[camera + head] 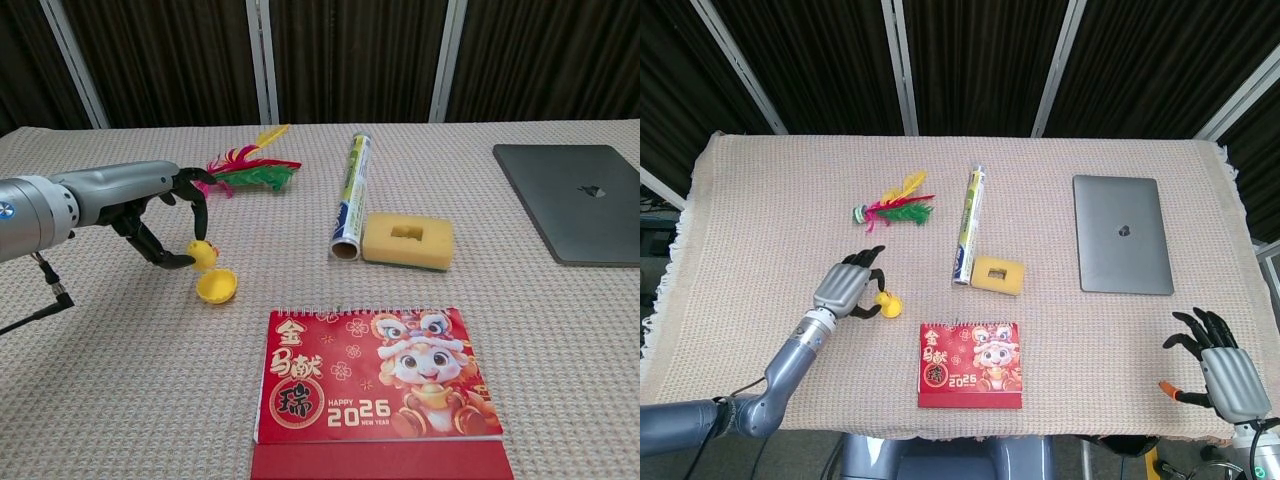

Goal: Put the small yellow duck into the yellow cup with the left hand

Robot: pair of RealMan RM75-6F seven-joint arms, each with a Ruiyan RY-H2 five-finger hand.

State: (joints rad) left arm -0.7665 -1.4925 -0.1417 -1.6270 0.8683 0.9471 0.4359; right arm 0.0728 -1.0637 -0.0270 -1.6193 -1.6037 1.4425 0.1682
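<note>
My left hand pinches the small yellow duck between its dark fingertips. The duck hangs just above the rim of the yellow cup, which sits on the table cloth; in the head view the cup is partly hidden behind the duck. My right hand rests at the table's near right corner, fingers spread and holding nothing. It does not show in the chest view.
A feathered shuttlecock lies behind the left hand. A rolled tube and a yellow sponge lie right of the cup. A red 2026 calendar stands at the front, and a grey laptop lies further right.
</note>
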